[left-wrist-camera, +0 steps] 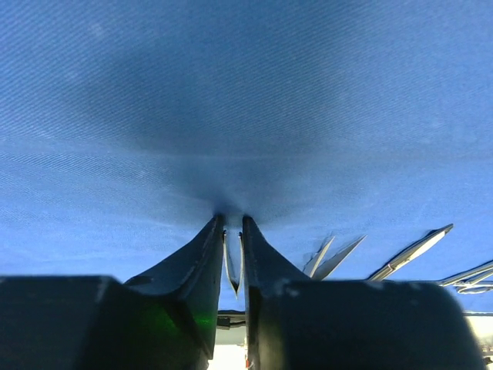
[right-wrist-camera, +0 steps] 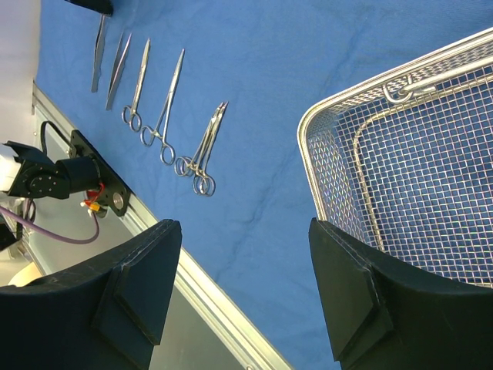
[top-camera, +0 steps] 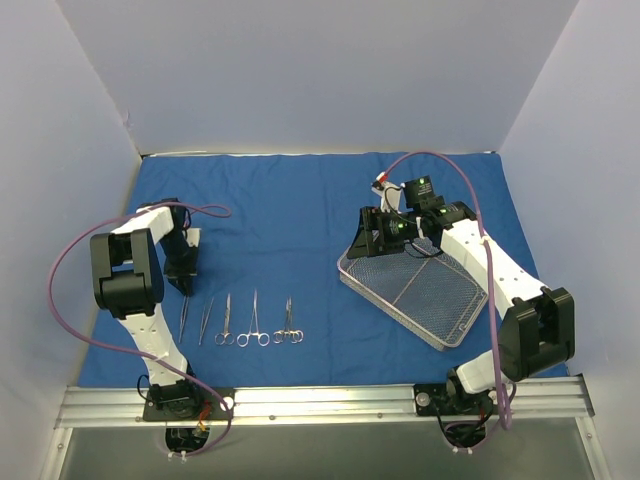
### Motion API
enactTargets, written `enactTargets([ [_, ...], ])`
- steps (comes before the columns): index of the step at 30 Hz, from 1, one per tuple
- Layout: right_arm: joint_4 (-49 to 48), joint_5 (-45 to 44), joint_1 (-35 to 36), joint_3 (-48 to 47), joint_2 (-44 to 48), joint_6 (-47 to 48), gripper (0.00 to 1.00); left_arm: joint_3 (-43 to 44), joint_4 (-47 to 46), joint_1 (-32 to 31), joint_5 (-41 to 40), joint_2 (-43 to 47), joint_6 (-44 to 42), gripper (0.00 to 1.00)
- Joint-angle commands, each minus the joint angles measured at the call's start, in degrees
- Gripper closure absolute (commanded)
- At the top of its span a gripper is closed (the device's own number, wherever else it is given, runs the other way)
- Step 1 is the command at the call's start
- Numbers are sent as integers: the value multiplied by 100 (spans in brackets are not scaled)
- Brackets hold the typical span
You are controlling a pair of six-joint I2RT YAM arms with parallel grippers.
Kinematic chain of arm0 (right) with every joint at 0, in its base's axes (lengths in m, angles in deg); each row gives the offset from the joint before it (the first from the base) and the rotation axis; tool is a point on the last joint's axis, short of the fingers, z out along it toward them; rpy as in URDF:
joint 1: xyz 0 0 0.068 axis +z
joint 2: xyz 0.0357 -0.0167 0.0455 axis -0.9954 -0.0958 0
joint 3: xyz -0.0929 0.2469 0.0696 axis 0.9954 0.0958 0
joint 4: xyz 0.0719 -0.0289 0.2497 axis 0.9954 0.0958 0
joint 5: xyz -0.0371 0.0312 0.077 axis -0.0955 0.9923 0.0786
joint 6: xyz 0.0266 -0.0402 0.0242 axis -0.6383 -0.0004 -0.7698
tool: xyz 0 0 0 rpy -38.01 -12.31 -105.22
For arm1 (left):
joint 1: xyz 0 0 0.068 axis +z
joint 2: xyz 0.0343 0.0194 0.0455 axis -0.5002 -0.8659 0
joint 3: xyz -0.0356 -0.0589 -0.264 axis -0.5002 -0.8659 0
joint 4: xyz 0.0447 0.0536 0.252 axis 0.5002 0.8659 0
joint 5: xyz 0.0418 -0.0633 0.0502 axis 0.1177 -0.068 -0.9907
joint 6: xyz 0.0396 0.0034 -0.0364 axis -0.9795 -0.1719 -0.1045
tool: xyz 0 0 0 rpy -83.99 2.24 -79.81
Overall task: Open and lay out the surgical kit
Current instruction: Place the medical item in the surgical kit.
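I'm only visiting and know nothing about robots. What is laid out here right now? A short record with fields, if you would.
Cloth: blue cloth, spread flat
Tray: wire-mesh tray, on the right arm's side, no instruments in it
Instruments: steel instruments, in a row on the left arm's side
Left gripper: left gripper, fingers narrowly around the leftmost instrument; grip unclear
Right gripper: right gripper, open, empty, beside the tray

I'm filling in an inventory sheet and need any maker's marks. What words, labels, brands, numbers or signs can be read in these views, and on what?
No text can be read in any view.
The steel instruments, wire-mesh tray and blue cloth show no visible markings.
The small green patches on the right arm's wrist unit are too small to tell whether they carry lettering.
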Motion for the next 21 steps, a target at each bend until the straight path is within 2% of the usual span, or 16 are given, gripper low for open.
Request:
enactTargets([
  [1, 58, 78, -46, -123, -2, -56, 32, 155, -106, 101, -33, -6, -76, 75],
  [9, 23, 113, -28, -96, 7, -109, 32, 164, -106, 119, -59, 38, -94, 66],
  [21, -4, 113, -28, -88, 42, -126, 32, 155, -62, 136, -86, 170, -59, 41],
])
